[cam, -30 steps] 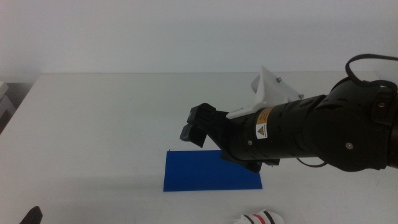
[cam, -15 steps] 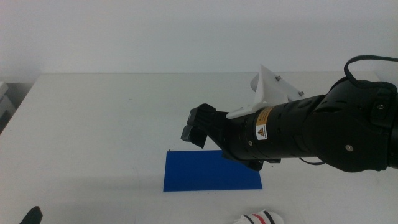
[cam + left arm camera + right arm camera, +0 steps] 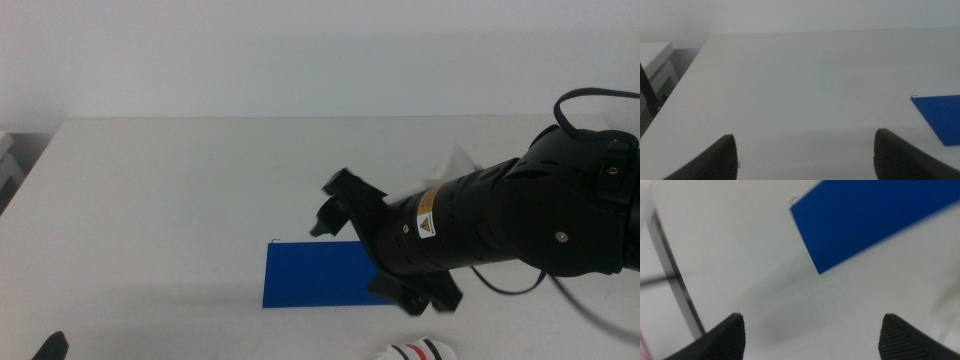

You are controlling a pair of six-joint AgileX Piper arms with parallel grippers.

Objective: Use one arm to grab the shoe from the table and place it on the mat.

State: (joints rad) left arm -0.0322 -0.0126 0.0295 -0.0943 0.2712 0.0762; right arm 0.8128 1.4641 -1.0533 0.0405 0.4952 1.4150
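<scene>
1. Middle view: the large black right arm [image 3: 510,225] reaches in over the white-grey surface [image 3: 170,200]. Its right end effector [image 3: 335,205] hangs above the far edge of the flat dark-blue rectangular mat [image 3: 310,285]. The small white shoe with red and black stripes [image 3: 418,351] lies at the near edge of the surface, just beyond the mat's near right corner.
2. Left wrist view: the left end effector [image 3: 805,150] waits over bare surface, jaws apart.
3. Right wrist view: the right end effector's jaws stand wide apart, holding nothing, with the mat's corner ahead.
</scene>
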